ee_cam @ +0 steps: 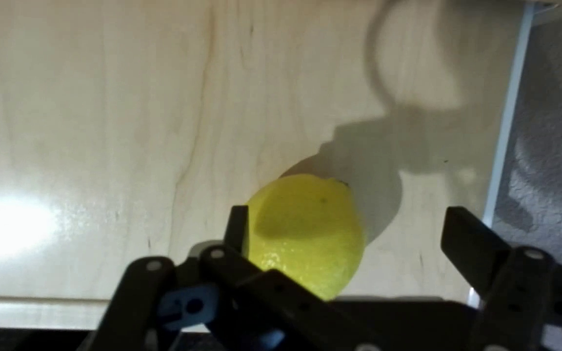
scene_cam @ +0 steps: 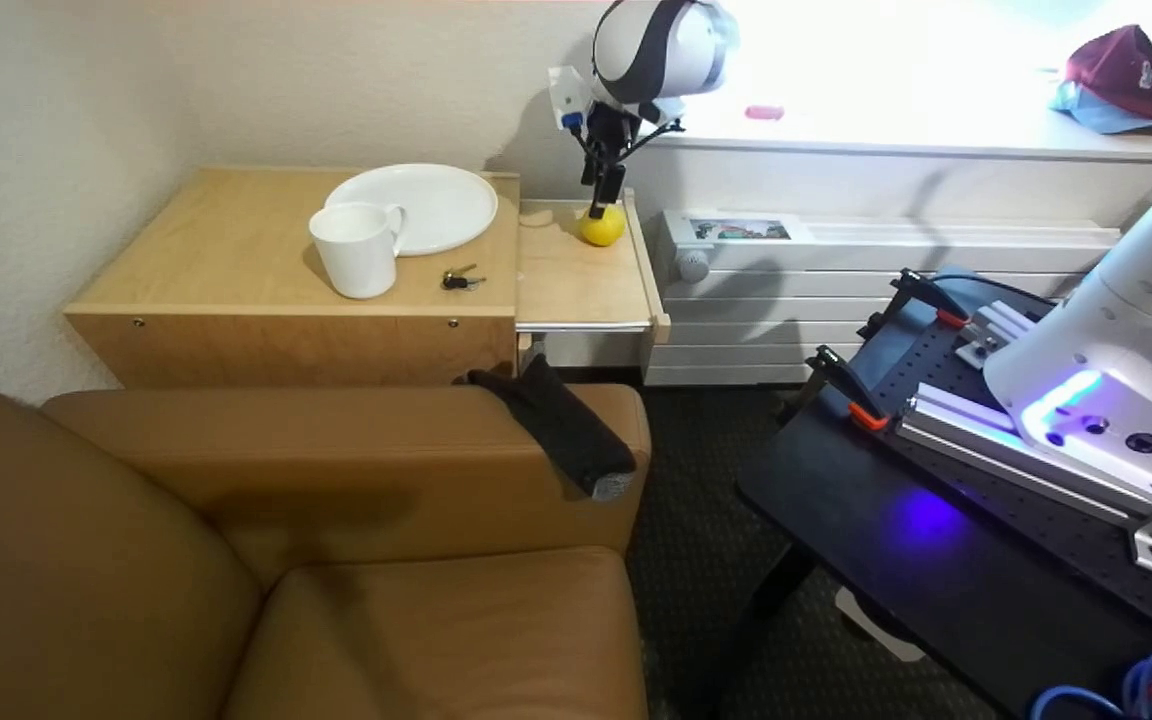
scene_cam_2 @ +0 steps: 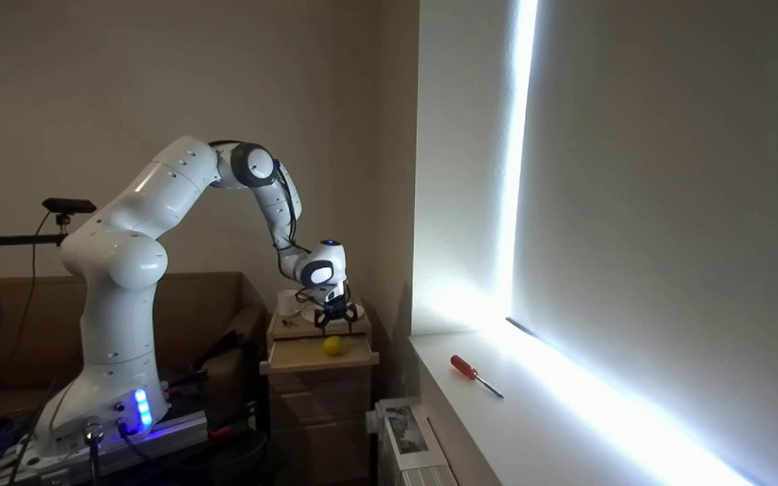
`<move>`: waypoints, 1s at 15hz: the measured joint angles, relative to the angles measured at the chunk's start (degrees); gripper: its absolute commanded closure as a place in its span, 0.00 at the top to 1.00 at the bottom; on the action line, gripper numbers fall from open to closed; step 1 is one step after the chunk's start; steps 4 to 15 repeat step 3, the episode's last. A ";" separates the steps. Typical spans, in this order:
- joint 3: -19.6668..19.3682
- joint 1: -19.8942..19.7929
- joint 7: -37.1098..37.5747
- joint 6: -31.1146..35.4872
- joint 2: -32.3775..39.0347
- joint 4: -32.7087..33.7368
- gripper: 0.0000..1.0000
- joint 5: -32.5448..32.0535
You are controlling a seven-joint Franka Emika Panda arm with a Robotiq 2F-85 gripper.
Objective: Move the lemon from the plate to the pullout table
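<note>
The yellow lemon (scene_cam: 601,227) rests on the pullout table (scene_cam: 576,290), the light-wood board beside the cabinet top. The lemon (scene_cam_2: 333,346) and board (scene_cam_2: 294,352) also show in an exterior view. The round white plate (scene_cam: 436,205) is on the cabinet top with no fruit on it. My gripper (scene_cam_2: 338,329) is just above the lemon, pointing down. In the wrist view my gripper (ee_cam: 347,214) is open. The lemon (ee_cam: 305,229) appears close to the left finger, with a wide gap to the right finger. I cannot tell whether that finger touches it.
A white cup (scene_cam: 356,250) and a bunch of keys (scene_cam: 461,280) are on the cabinet top by the plate. A raised wooden edge (scene_cam: 646,270) borders the board. A radiator (scene_cam: 736,290) and a windowsill with a screwdriver (scene_cam_2: 464,366) are nearby. A sofa (scene_cam: 356,430) stands in front.
</note>
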 measured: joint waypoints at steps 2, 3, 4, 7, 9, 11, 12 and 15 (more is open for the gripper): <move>1.04 0.08 -0.07 4.36 -0.83 -1.62 1.00 1.36; 1.36 0.16 -0.08 5.22 -1.27 -2.20 1.00 1.62; 1.36 0.16 -0.08 5.22 -1.27 -2.20 1.00 1.62; 1.36 0.16 -0.08 5.22 -1.27 -2.20 1.00 1.62; 1.36 0.16 -0.08 5.22 -1.27 -2.20 1.00 1.62; 1.36 0.16 -0.08 5.22 -1.27 -2.20 1.00 1.62; 1.36 0.16 -0.08 5.22 -1.27 -2.20 1.00 1.62; 1.36 0.16 -0.08 5.22 -1.27 -2.20 1.00 1.62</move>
